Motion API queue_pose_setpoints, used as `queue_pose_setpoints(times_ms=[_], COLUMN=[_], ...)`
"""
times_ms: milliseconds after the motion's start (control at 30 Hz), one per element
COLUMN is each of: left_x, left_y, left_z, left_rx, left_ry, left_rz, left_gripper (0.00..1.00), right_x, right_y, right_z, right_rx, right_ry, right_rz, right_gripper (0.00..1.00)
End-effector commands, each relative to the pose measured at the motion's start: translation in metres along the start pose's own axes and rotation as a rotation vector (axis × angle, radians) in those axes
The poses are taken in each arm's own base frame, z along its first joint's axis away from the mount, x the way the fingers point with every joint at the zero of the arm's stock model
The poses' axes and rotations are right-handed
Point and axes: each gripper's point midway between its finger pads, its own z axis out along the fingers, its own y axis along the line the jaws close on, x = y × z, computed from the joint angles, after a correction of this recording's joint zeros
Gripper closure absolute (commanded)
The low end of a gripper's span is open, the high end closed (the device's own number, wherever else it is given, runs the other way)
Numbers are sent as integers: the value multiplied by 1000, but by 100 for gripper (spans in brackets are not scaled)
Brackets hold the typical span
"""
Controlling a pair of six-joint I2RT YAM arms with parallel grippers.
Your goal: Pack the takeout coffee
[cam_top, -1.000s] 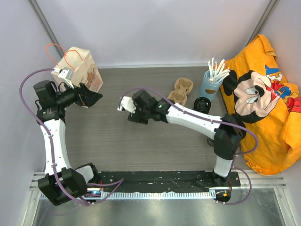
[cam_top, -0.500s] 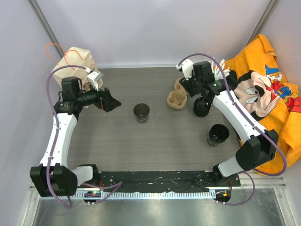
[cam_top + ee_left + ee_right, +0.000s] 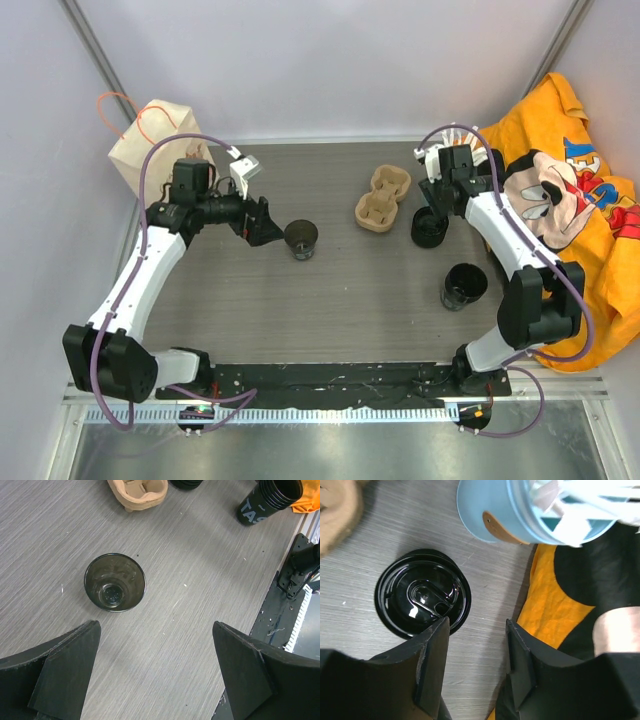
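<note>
In the top view, the takeout coffee [image 3: 300, 238] stands upright left of centre on the grey worktop [image 3: 330, 310], well apart from the cardboard carrier [image 3: 383, 198] at upper centre. The left hand [image 3: 265, 222] sits just left of the coffee. The right hand [image 3: 435, 200], upper right, hangs over a stack of black lids [image 3: 428, 228].

In the left wrist view, the coffee [image 3: 115, 582], mouth up, lies beyond the left hand [image 3: 155, 635], whose fingers [image 3: 55, 675] are spread wide and empty.

In the right wrist view, the right hand [image 3: 477, 630] has its fingers [image 3: 432, 665] apart with nothing gripped. The one at frame left overlaps the glossy lid's [image 3: 422, 594] rim; whether they touch is unclear. A blue cup [image 3: 490, 510] sits above and an orange cloth [image 3: 555, 615] to the right.
</note>
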Motion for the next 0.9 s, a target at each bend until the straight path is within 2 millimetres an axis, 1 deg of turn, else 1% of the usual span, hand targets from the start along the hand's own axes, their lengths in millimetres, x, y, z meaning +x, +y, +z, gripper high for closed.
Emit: queue_pose_setpoints(times_ms=[0, 200, 433, 533, 867], left_x=[-15, -12, -14, -14, -15], left_y=[-9, -10, -10, -11, -10], left_z=[-8, -8, -9, -8, -9], left_rx=[8, 8, 9, 11, 9], left_ry=[-37, -34, -37, -37, -38], left_rz=[57, 57, 55, 51, 55], left_gripper=[0, 0, 0, 0, 0], right_x=[-2, 8, 21, 23, 30], right_y=[-2, 0, 6, 7, 9], right_z=[15, 24, 38, 40, 46], right_rx=[27, 27, 26, 28, 19], right_ry=[-12, 1, 15, 18, 38], right_rz=[35, 35, 14, 15, 15], right_gripper=[48, 50, 53, 56, 58])
